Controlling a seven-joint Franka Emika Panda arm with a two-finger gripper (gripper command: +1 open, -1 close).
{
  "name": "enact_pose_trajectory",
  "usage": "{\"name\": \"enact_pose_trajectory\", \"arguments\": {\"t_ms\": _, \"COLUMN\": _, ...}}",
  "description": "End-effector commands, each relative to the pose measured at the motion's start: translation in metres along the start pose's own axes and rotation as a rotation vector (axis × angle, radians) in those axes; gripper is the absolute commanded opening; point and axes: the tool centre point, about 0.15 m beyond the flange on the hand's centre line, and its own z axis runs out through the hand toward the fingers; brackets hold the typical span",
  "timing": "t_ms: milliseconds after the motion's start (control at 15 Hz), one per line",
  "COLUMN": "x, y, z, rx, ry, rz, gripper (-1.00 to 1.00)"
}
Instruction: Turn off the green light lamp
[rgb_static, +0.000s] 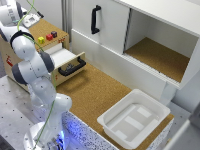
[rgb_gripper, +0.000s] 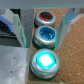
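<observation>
The green light lamp is a round button in a silver ring, glowing bright green-white, on a cork-topped box. Beside it in a row sit a blue button and a red button. My gripper is open above this row. One of its fingers stands on each side of the blue and red buttons, and nothing is held. In the exterior view the gripper hovers over the box top at the far left, near small coloured buttons.
Below the button box, a drawer with a black handle stands pulled out. A white cabinet with a black door handle and an open compartment lines the back. A white bin sits on the cork table.
</observation>
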Motion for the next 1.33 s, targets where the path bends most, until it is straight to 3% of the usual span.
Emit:
{"name": "enact_pose_trajectory", "arguments": {"t_ms": 0, "x": -0.030, "y": 0.013, "z": 0.029, "rx": 0.054, "ry": 0.141, "rz": -0.024, "gripper": -1.00}}
{"name": "enact_pose_trajectory", "arguments": {"t_ms": 667, "x": -0.007, "y": 0.013, "z": 0.053, "rx": 0.114, "ry": 0.165, "rz": -0.090, "gripper": -1.00}}
{"name": "enact_pose_trajectory", "arguments": {"t_ms": 1000, "x": -0.007, "y": 0.002, "z": 0.068, "rx": 0.168, "ry": 0.131, "rz": -0.103, "gripper": -1.00}}
{"name": "enact_pose_trajectory", "arguments": {"t_ms": 1200, "x": -0.008, "y": -0.006, "z": 0.098, "rx": 0.219, "ry": 0.104, "rz": -0.115, "gripper": -1.00}}
{"name": "enact_pose_trajectory", "arguments": {"t_ms": 1267, "x": -0.007, "y": -0.005, "z": 0.087, "rx": 0.195, "ry": 0.117, "rz": -0.106, "gripper": -1.00}}
